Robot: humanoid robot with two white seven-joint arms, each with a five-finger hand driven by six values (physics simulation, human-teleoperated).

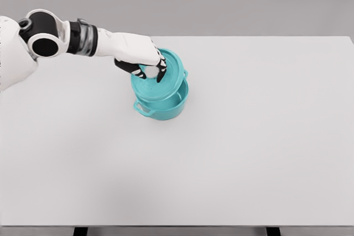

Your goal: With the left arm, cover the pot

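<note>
Pot (pixel 166 109): teal, you find it just left of frame centre, upper half, standing on the table; one loop handle shows at its lower left, another small one at its right side.
Lid (pixel 168 78): same teal, round, tilted, its far edge higher than its near edge; you see it sitting over the pot's mouth but not flat, with a slice of the pot's inside showing below its near edge.
Lid knob: you can't make it out clearly, the fingers hide it.
Left hand (pixel 145 62): white with dark finger joints, over the lid's upper left part; fingers (pixel 161 73) curled down onto the lid's middle, gripping it.
Left arm (pixel 66 38): comes in from the upper left of the frame, white shell, black and grey wrist cuff, reaching right toward the pot.
Right arm: nowhere in frame for you.
Table (pixel 249 147): pale grey-white top, fills most of the frame; its front edge runs along the bottom.
Table legs (pixel 81 231): two dark stubs at the bottom edge, one left and one right.
Background: plain grey wall across the top of the frame.
</note>
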